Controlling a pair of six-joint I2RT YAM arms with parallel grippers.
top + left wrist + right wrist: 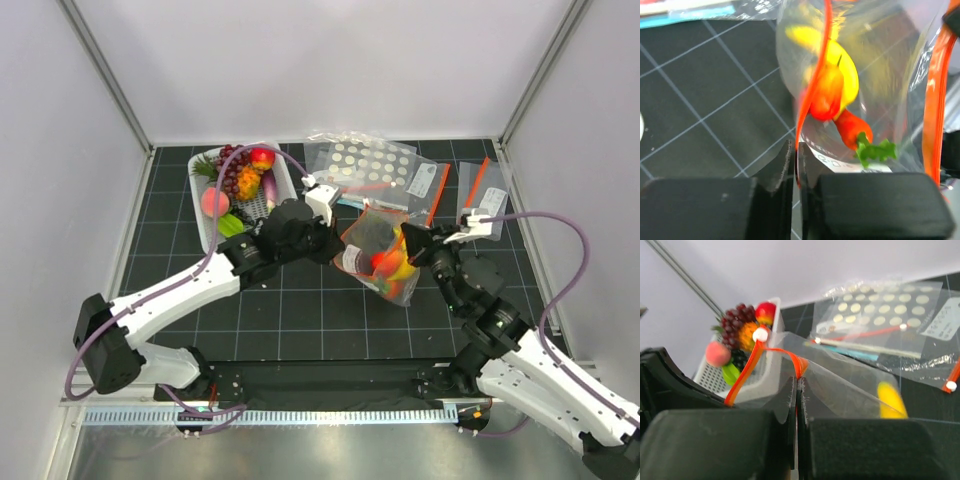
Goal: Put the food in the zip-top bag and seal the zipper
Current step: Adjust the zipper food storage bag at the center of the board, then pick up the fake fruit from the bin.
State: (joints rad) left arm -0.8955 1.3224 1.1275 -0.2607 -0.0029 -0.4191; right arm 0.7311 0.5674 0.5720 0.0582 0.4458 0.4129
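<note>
The zip-top bag [378, 256] hangs between my two grippers above the mat's middle. Inside it are a yellow banana [842, 67], a red-orange piece [827, 94] and an orange carrot [852, 129] with green leaves. My left gripper [338, 238] is shut on the orange-red zipper [813, 75] at the bag's left edge; the strip runs between the jaws [797, 161]. My right gripper [418, 244] is shut on the zipper [799, 365] at the right edge, jaws [798, 387] pressed together. The banana shows through the bag in the right wrist view [892, 400].
A white slotted basket [283, 181] at the back left holds more toy fruit, including a pink peach [214, 201] and grapes. A dotted clear bag [365, 163] and labelled clear bags [482, 188] lie at the back right. White walls enclose the mat.
</note>
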